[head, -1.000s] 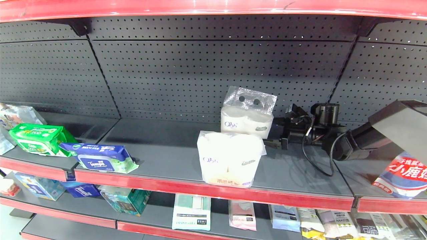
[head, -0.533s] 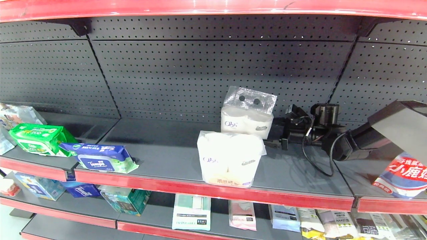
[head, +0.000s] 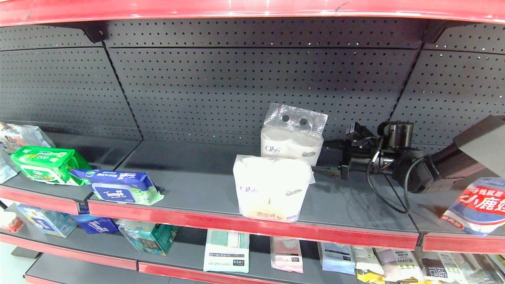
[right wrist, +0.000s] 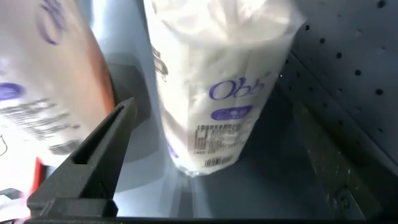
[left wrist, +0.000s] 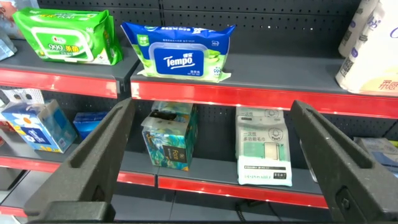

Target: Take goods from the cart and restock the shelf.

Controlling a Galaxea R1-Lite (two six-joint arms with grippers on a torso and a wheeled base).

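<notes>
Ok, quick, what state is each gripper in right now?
Left gripper: open, empty.
Right gripper: open, gripping nothing; the rear tissue pack stands just ahead of it.

Pegboard (head: 252, 79): dark grey, perforated, across the far back, two slanting seams.
Shelf edges (head: 177, 217): glossy red, glare along the top one.
Floor (head: 6, 268): pale, near left corner.

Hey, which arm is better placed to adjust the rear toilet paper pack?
Right. The right gripper sits open beside the rear pack; the left gripper faces the blue wipes, well away.
</notes>
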